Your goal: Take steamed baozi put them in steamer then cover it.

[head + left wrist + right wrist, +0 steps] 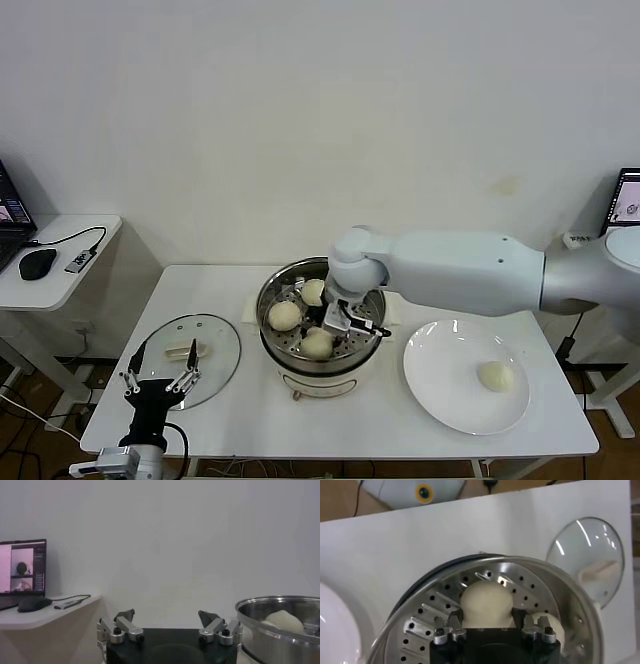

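Observation:
The steel steamer (272, 290) stands mid-table with three baozi on its perforated tray (425, 615). My right gripper (338, 325) reaches into the pot. Its fingers (454, 620) stand open on either side of the nearest baozi (317, 343) (486, 604), which rests on the tray. Two more baozi (285, 315) (313, 291) lie beside it. A fourth baozi (495, 376) sits on the white plate (440, 350) to the right. The glass cover (215, 345) (590, 545) lies flat on the table left of the steamer. My left gripper (160, 375) (167, 617) waits open at the cover's front edge.
A side table (70, 275) to the left carries a laptop (22, 572), a mouse (38, 263) and a cable. The steamer's rim (280, 602) shows at the edge of the left wrist view with one baozi (282, 620) inside.

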Robot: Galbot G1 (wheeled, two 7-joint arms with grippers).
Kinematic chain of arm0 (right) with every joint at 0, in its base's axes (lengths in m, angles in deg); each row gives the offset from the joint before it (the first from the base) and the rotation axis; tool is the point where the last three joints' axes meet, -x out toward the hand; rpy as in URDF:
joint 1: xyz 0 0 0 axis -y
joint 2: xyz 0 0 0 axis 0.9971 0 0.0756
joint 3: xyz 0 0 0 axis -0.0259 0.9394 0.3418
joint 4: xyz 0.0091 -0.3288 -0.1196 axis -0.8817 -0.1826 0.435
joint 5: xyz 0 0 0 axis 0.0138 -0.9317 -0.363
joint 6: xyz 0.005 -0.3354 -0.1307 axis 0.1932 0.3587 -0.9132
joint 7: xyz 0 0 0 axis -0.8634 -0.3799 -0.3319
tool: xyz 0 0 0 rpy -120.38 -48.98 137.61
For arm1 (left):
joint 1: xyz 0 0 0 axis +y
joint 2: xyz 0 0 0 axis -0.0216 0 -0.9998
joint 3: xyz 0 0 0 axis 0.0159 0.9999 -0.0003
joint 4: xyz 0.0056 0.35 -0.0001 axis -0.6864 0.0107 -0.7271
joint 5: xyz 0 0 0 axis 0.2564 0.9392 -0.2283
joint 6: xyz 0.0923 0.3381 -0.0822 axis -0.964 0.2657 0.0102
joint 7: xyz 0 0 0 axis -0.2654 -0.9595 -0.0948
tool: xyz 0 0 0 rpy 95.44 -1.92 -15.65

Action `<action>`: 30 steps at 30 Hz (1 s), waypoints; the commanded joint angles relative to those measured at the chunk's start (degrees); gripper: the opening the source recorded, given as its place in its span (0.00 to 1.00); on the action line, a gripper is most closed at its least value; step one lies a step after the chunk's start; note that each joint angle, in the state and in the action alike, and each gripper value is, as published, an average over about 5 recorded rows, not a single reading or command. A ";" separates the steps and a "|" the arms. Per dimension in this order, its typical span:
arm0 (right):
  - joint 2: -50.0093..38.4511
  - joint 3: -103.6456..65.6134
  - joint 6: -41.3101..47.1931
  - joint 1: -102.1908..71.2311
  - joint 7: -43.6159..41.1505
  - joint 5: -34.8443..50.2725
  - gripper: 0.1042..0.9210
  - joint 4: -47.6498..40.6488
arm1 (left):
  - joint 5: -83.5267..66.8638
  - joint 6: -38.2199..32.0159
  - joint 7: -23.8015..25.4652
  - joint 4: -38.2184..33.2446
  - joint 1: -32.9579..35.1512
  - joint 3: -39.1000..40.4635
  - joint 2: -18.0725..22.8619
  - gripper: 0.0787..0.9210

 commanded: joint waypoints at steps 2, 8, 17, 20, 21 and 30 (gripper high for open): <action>-1.69 -1.97 -0.76 0.89 0.78 -1.20 0.82 -0.48 | 0.11 0.10 -0.04 0.04 -0.09 0.14 0.01 0.88; -8.71 -8.13 16.31 3.74 -1.83 7.82 0.88 1.54 | 0.16 0.14 0.04 -0.11 -0.14 -0.03 -0.42 0.88; -25.92 -9.90 41.81 4.42 -2.04 17.78 0.88 7.75 | 0.19 0.11 0.23 0.18 -0.29 -0.08 -1.56 0.88; -32.57 -10.84 44.34 1.81 -1.59 17.36 0.88 10.30 | 0.23 0.08 0.30 0.47 -0.46 0.10 -1.98 0.88; -34.43 -11.11 44.47 0.74 -1.55 16.82 0.88 11.00 | 0.25 0.06 0.32 0.63 -0.55 0.16 -2.11 0.88; -43.06 -20.49 40.08 -14.95 -2.74 7.76 0.88 10.56 | 0.57 -0.12 0.36 2.12 -1.11 1.12 -2.57 0.88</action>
